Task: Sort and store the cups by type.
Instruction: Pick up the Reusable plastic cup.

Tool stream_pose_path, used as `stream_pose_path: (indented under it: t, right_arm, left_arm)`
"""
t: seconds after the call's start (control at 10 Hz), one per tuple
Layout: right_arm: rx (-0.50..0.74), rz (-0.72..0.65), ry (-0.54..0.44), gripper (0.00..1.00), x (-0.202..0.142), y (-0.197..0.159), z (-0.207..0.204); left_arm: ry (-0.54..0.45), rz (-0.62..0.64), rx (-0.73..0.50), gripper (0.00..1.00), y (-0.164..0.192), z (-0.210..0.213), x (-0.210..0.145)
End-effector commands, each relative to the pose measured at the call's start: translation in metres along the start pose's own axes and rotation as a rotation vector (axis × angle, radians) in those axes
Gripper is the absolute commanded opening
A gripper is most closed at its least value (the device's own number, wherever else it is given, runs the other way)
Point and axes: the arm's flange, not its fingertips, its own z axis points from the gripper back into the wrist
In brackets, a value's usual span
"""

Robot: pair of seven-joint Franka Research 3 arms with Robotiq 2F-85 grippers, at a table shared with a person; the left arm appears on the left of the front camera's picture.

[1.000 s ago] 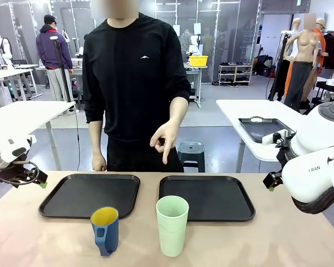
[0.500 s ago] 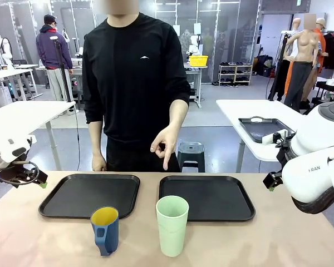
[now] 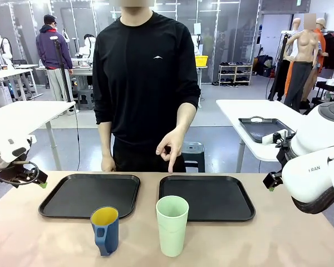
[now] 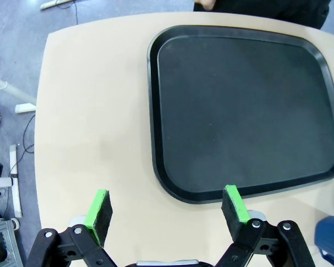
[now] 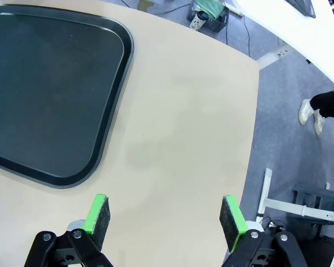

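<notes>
Two cups stand near the robot's edge of the table (image 3: pixel 300 239), roughly midway between its two sets of jaws. The dark blue mug (image 3: pixel 105 229), yellow inside and with its handle turned toward the robot, is on the side of the left jaws. The taller pale green tumbler (image 3: pixel 172 225) is just beside it, apart from it, on the side of the right jaws. Both cups are upright and well away from either arm.

The left jaws hang wide open and hold nothing, their green pads (image 4: pixel 98 208) spread over bare tabletop. The near corner of the left black tray (image 4: pixel 239 105) lies just ahead of them. The right jaws are equally wide and empty, pads (image 5: pixel 97 214) apart over the table, with the right black tray (image 5: pixel 50 94) ahead and off to one side.

Across the table a person in a black top points one hand (image 3: pixel 170 147) down, index finger at the far rim of the right tray (image 3: pixel 206 197). The person's other hand (image 3: pixel 107 163) hangs behind the left tray (image 3: pixel 90 194). Both trays lie side by side beyond the cups.
</notes>
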Motion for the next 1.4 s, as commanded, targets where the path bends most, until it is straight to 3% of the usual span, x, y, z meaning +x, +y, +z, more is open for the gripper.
stream_pose_path:
  t: [0.0, 0.3, 0.5, 0.8, 1.1, 1.3]
  right_arm:
    - [0.0, 0.0, 0.0, 1.0, 0.0, 0.0, 0.0]
    - [0.04, 0.241, -0.033, 1.0, -0.011, 0.02, 0.027]
    - [0.032, 0.397, -0.004, 1.0, -0.021, 0.033, 0.042]
    - [0.017, 0.776, -0.015, 1.0, -0.038, 0.037, 0.063]
    - [0.149, 1.14, -0.023, 1.0, -0.056, 0.037, 0.072]
    - [0.248, 1.188, -0.059, 1.0, -0.062, 0.037, 0.075]
  left_arm:
    - [0.001, 0.005, -0.001, 1.0, 0.001, -0.001, 0.0]
    - [0.001, 0.005, -0.001, 1.0, 0.001, -0.001, 0.0]
    - [0.001, 0.005, -0.001, 1.0, 0.001, -0.001, 0.0]
    - [0.001, 0.005, -0.001, 1.0, 0.001, -0.001, 0.0]
    - [0.001, 0.005, -0.001, 1.0, 0.001, -0.001, 0.0]
    - [0.001, 0.005, -0.001, 1.0, 0.001, -0.001, 0.0]
